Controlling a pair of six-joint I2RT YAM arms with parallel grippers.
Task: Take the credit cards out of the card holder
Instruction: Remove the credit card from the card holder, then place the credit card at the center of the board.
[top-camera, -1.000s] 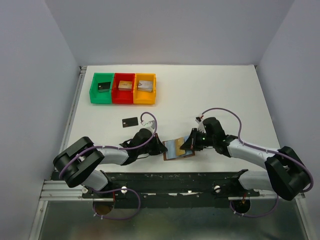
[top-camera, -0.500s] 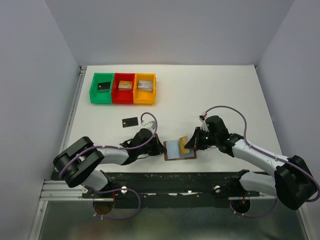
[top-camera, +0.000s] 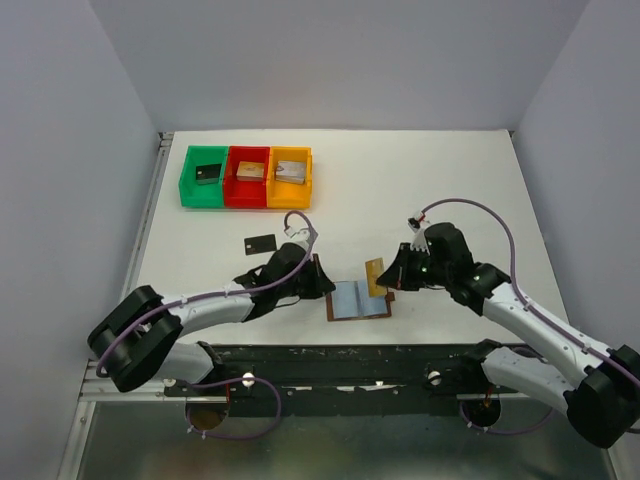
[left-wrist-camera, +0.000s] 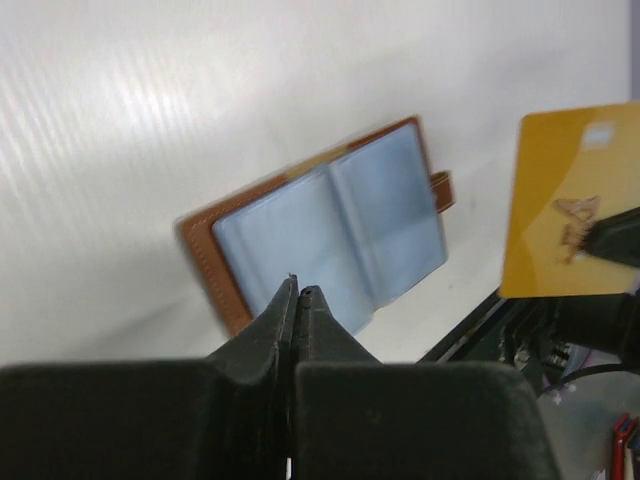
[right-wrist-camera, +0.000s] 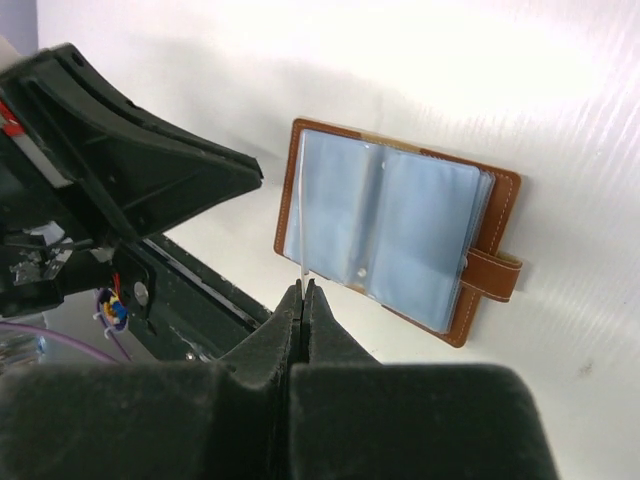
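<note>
Three bins (top-camera: 246, 200), green, red and orange, are standing at the far left, each holding a small block. A black card (top-camera: 260, 243) is lying flat on the table (top-camera: 450, 180) nearer in. The left arm is stretching low from the near left toward centre. The left gripper (top-camera: 320, 283) is hovering just left of the card holder (top-camera: 358, 300), its fingers pressed together and empty. The card holder is lying open near centre, pale blue pockets facing up. The right arm is reaching in from the near right. The right gripper (top-camera: 392, 279) is pinching a gold card (top-camera: 375, 275), which is raised beside the holder's right edge and clear of the pockets.

brown card holder (top-camera: 357, 301), gold card (top-camera: 374, 275), black card (top-camera: 260, 243)
</note>
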